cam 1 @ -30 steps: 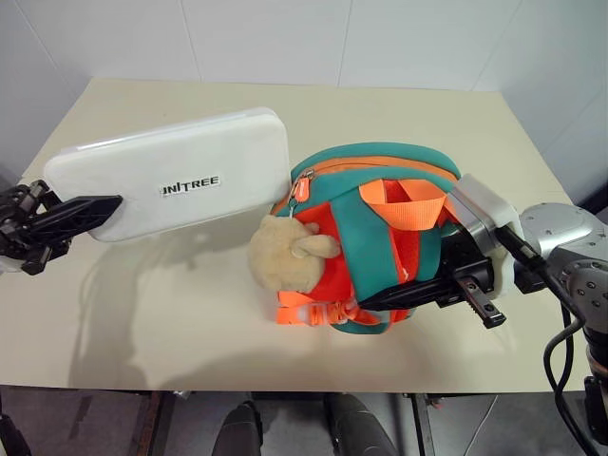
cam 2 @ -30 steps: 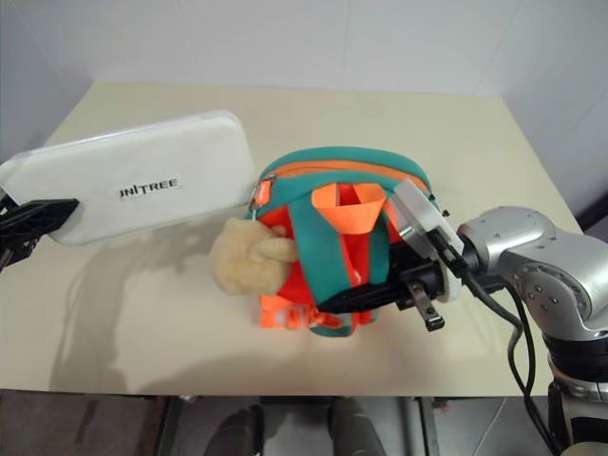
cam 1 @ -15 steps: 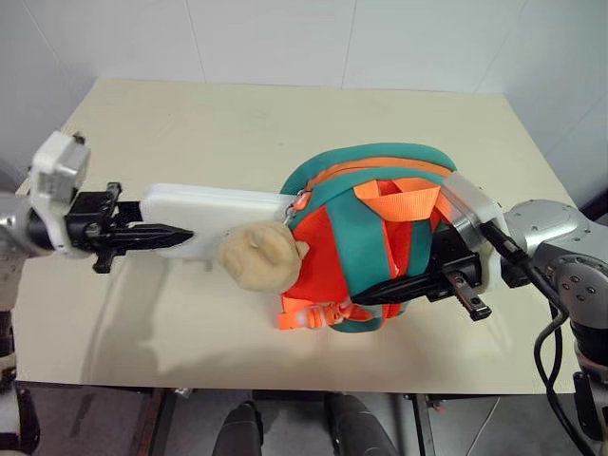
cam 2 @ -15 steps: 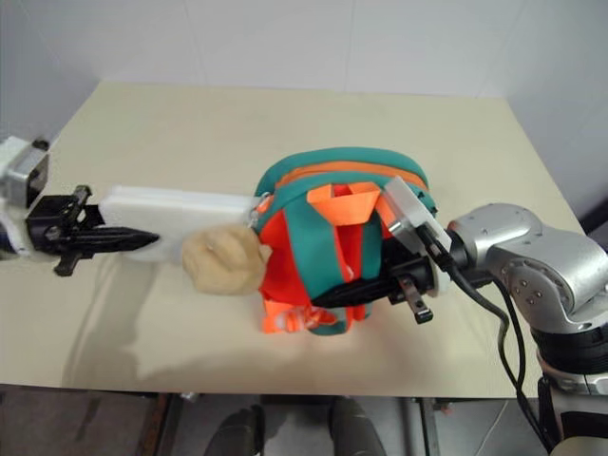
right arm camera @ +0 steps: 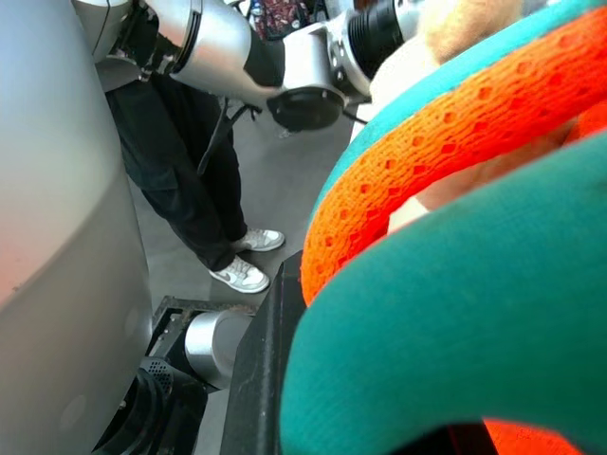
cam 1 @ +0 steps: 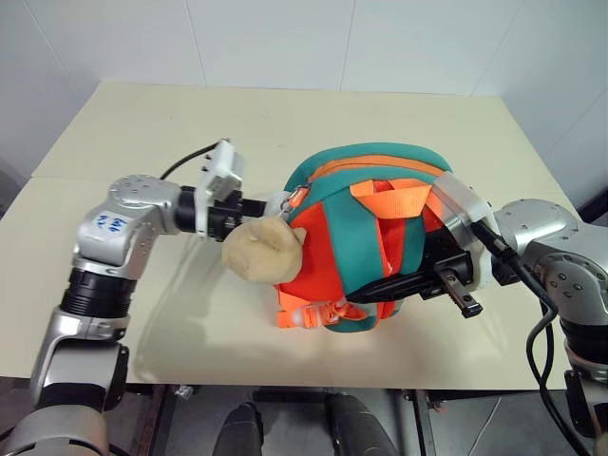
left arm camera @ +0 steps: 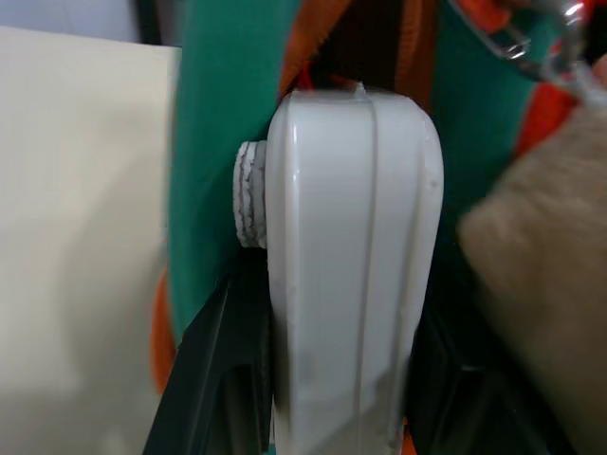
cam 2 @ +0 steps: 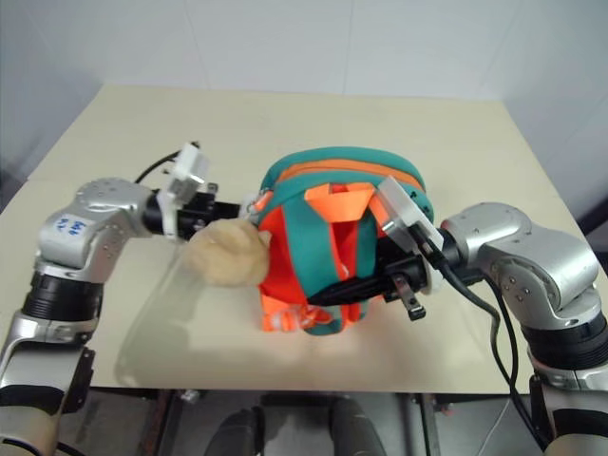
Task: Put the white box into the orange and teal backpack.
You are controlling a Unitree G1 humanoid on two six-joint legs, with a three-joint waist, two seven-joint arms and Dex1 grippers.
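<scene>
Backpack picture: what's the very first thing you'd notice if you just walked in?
The bright orange and teal backpack in the middle of the table grabs the eye, with a beige plush toy on its left side. The right gripper pinches its strap while the left gripper pokes the white box in through the opening.

The backpack (cam 1: 366,242) stands on the counter (cam 1: 285,123), right of centre. The plush toy (cam 1: 261,252) hangs at its left side. The box (left arm camera: 351,265) reaches into the backpack's opening, just behind the toy.
</scene>
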